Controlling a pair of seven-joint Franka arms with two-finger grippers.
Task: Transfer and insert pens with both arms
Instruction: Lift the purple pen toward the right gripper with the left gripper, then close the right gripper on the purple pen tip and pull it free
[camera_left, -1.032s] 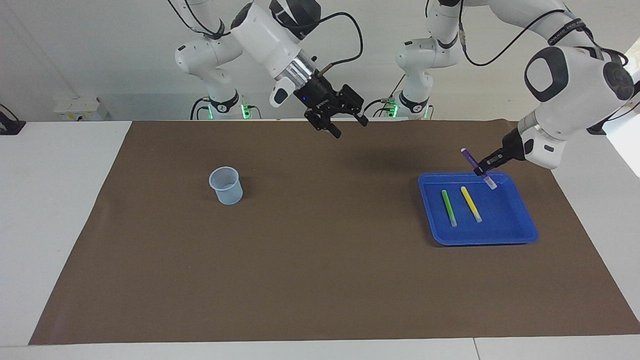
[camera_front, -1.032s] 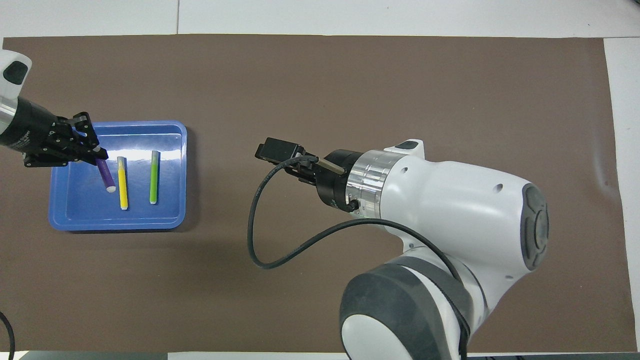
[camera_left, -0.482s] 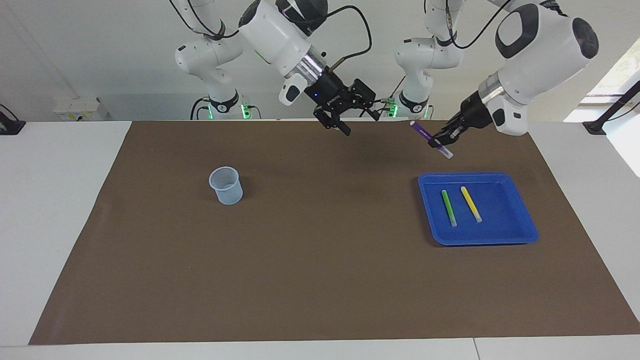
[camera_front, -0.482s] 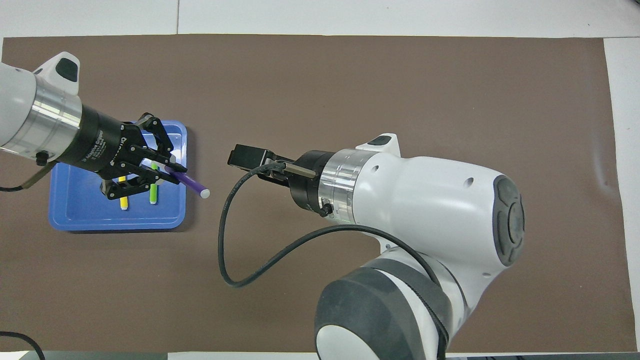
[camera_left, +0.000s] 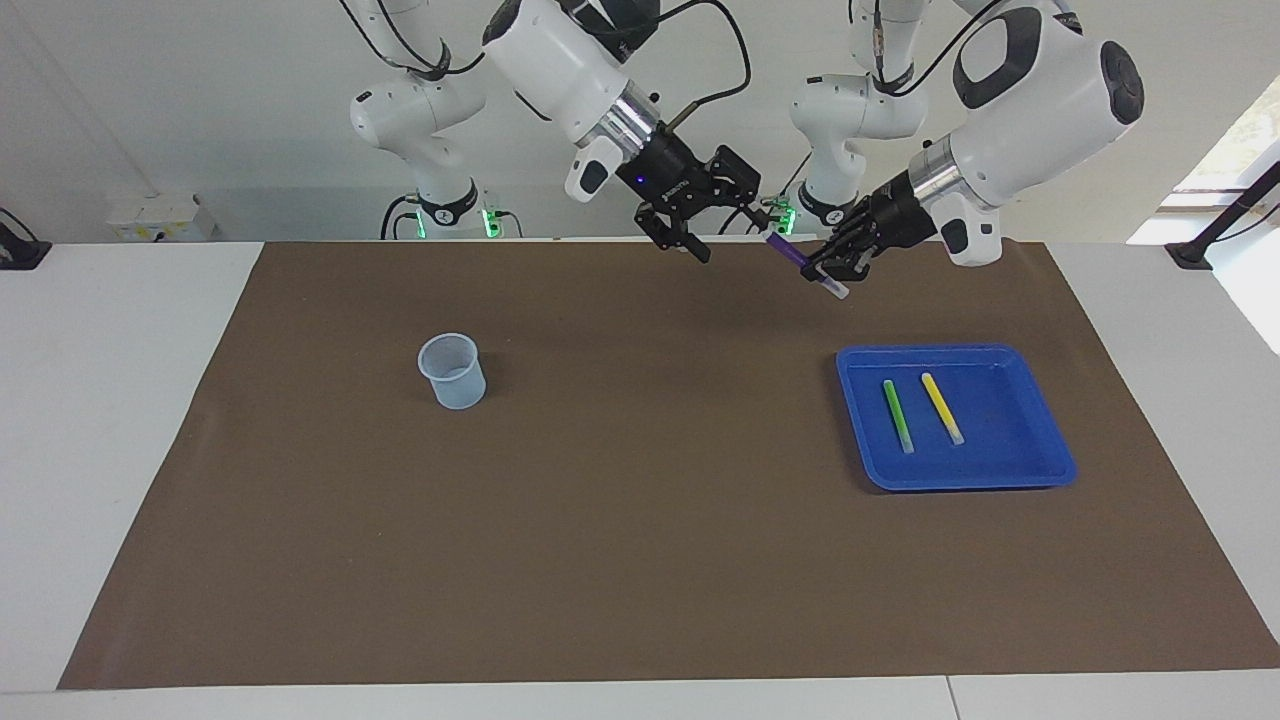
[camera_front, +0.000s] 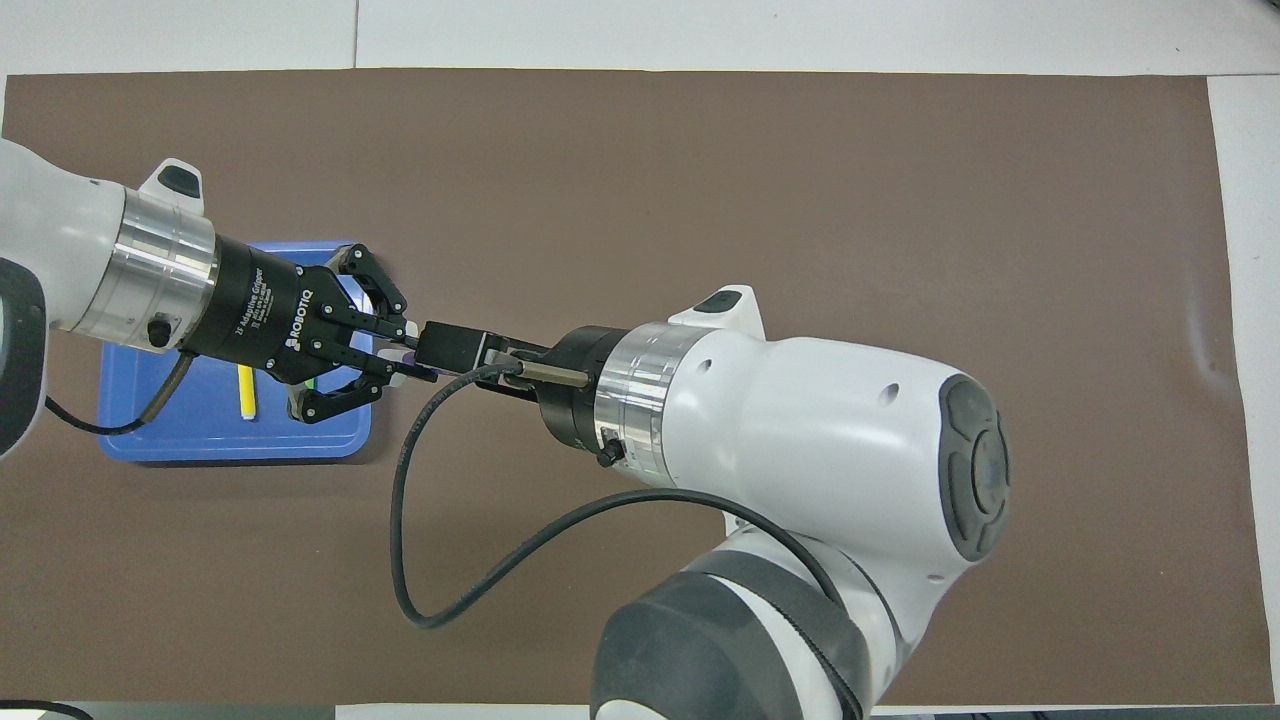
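Note:
My left gripper is shut on the purple pen and holds it tilted in the air over the mat, close to the robots. The pen's pale cap end points down. My right gripper is open, its fingers right at the pen's upper purple end; I cannot tell whether they touch it. In the overhead view the left gripper meets the right wrist, and only a bit of the purple pen shows. The green pen and the yellow pen lie in the blue tray.
A clear plastic cup stands upright on the brown mat toward the right arm's end. The right arm hides it in the overhead view. The green-lit bases of my own two arms stand at the table's back edge.
My left gripper lifted the purple pen out of the tray and carried it toward the table's middle. My right gripper rose and moved toward it until the two met.

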